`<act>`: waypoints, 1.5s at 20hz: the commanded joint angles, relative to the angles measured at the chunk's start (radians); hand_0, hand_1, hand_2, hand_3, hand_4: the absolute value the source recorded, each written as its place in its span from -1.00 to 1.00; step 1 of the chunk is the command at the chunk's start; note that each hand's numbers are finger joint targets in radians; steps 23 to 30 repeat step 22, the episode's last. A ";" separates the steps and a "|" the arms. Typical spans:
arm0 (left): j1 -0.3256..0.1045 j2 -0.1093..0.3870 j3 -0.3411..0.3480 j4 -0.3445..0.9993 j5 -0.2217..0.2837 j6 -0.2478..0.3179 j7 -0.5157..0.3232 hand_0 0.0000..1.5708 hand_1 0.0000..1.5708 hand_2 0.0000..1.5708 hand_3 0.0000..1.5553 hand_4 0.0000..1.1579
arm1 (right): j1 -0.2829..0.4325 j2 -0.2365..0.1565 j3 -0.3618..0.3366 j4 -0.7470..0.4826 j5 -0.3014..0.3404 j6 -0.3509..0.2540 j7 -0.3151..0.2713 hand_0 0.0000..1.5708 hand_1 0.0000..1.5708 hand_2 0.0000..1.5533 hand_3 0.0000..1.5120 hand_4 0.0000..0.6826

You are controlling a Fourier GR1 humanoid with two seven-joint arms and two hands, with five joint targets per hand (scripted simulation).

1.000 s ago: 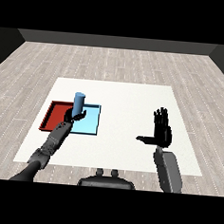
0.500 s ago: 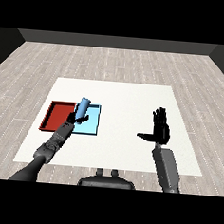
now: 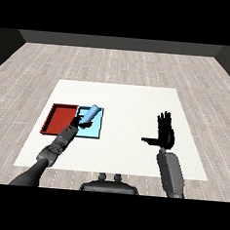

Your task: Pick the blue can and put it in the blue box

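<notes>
the can (image 3: 89,114), upright a second ago, now tilts well over above the blue tray (image 3: 95,130), the left hand (image 3: 77,122) curled round it, so release looks near; the right hand (image 3: 165,132) hovers spread.

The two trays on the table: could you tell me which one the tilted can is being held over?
The light blue tray, the one on the right of the pair. The left hand holds the blue can tilted above it; the red tray lies beside it to the left.
</notes>
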 commanded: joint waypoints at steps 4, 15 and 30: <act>0.091 -0.012 0.010 0.019 -0.010 0.123 -0.059 -1.00 -1.00 -1.00 -1.00 -1.00 | -0.024 0.049 0.029 0.040 0.031 -0.003 -0.036 -1.00 -1.00 -1.00 -1.00 -1.00; 0.125 -0.032 0.172 -0.380 0.147 0.183 -0.547 -1.00 -1.00 -1.00 -1.00 -1.00 | -0.007 0.021 -0.004 -0.041 -0.034 0.026 0.022 -1.00 -1.00 -1.00 -1.00 -1.00; 0.320 -0.070 0.114 -0.732 0.183 0.014 -0.702 -1.00 -1.00 -1.00 -1.00 -1.00 | 0.013 -0.020 -0.004 -0.007 -0.004 0.047 0.032 -1.00 -1.00 -1.00 -1.00 -1.00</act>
